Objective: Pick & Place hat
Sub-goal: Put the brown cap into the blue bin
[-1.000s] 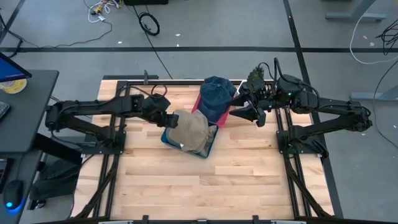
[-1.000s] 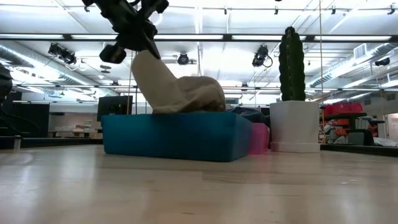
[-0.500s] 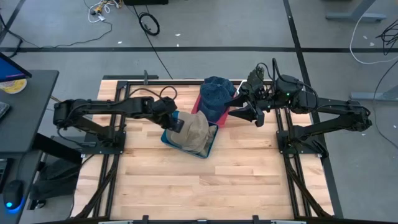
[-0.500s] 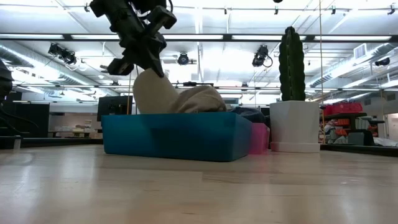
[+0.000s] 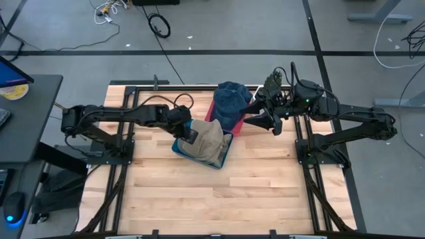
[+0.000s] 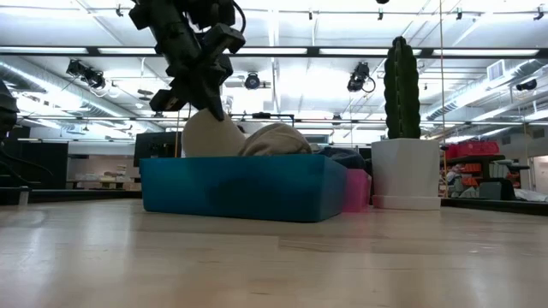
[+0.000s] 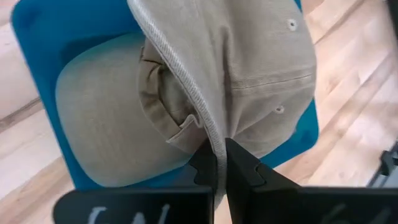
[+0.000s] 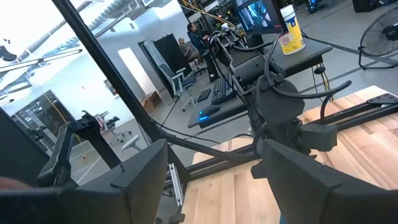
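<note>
My left pincer is clenched on the edge of the tan hat, which lies in the blue bin on the bench. My right pincer hangs released beside the pink bin holding a blue hat.

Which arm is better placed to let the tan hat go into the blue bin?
The left. Its gripper is shut on the tan hat right over the blue bin, while the right gripper hangs open beside the pink bin.
</note>
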